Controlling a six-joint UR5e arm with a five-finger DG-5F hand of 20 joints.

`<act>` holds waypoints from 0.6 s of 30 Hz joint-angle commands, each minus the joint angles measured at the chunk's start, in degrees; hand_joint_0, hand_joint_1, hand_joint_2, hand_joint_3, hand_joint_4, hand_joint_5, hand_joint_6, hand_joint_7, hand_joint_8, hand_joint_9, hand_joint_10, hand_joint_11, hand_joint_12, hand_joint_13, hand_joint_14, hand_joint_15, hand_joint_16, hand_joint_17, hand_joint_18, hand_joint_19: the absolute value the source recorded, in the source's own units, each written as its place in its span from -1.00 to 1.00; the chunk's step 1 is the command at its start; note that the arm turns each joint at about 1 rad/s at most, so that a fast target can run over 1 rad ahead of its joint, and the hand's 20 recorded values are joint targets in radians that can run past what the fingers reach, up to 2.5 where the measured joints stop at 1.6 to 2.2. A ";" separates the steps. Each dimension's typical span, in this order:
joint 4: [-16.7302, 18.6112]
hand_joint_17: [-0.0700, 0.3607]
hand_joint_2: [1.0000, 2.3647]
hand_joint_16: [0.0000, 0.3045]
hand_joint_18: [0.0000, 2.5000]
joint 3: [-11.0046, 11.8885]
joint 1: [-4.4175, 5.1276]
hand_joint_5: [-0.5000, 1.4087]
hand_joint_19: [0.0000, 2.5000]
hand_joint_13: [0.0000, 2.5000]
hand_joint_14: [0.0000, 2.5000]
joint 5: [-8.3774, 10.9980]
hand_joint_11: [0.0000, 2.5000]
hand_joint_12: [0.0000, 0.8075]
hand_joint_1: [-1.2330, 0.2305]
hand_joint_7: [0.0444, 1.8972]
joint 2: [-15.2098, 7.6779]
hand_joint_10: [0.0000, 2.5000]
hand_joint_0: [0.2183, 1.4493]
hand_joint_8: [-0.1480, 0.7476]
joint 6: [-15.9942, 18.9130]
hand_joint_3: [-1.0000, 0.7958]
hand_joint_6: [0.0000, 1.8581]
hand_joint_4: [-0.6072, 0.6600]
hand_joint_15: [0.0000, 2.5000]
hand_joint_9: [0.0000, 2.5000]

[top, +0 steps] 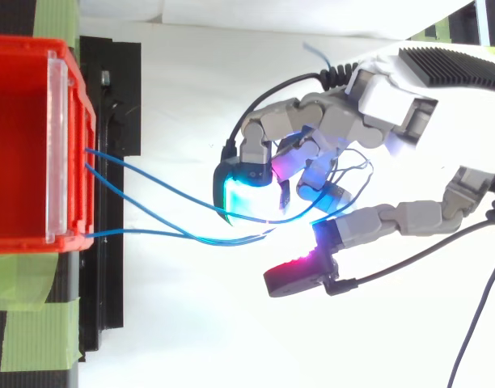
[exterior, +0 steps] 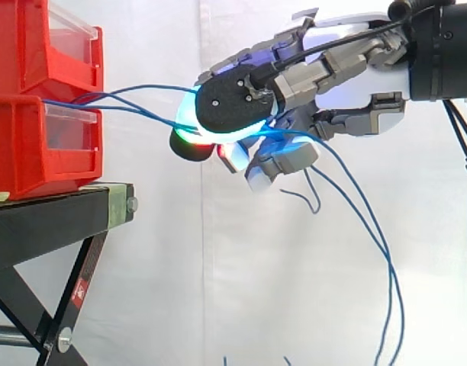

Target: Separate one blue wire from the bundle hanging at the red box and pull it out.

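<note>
Curtain point(exterior: 218, 267): white, hanging behind the whole scene in the side view.
Stand point(exterior: 43, 221): black, at the left of the side view, with crossed legs below and a flat top carrying the bins; strips of green tape point(top: 37, 339) stuck along its top in the top view.
Red bins point(exterior: 20, 145): two, stacked one on the other on the stand, each with a clear panel point(exterior: 69, 126) at its front; open top of the upper one seen from above at the left of the top view.
Hand point(exterior: 348, 76): reaching in from the right at about the height of the bins, well clear of them, fingers curled inward with the thumb set opposite, closed round the blue wires; number of wires actually pinched impossible to tell.
Fingertips point(top: 247, 194): glowing cyan on the pad nearest the bins, red on the thumb pad point(top: 296, 275), blue-violet further back in the hand.
Blue wires point(exterior: 142, 114): three thin strands leaving the front of the red bins, spread apart there and drawn together toward the hand, spanning the gap in shallow curves, passing in between the pads.
Loose ends point(exterior: 386, 259): trailing out behind the hand and hanging down in long loops toward the lower edge of the side view.
</note>
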 commanded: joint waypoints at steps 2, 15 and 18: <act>-0.01 -0.14 -0.98 -0.67 -0.50 0.02 0.03 -0.72 -0.38 0.02 -0.88 0.00 -0.17 -0.23 -0.61 0.15 -0.07 -0.98 -0.16 -0.03 -0.06 -0.31 -0.15 0.21 0.36 -0.28; -0.01 -0.14 -0.99 -0.66 -0.49 0.02 0.03 -0.69 -0.34 0.03 -0.82 0.00 -0.16 -0.20 -0.31 0.20 -0.07 -0.98 -0.39 0.04 0.03 -0.39 -0.20 0.26 0.32 -0.21; -0.01 -0.13 -1.00 -0.66 -0.49 0.02 0.03 -0.69 -0.34 0.04 -0.85 0.00 -0.17 -0.20 -0.31 0.21 0.01 -0.98 -0.41 0.05 0.03 -0.42 -0.21 0.26 0.34 -0.21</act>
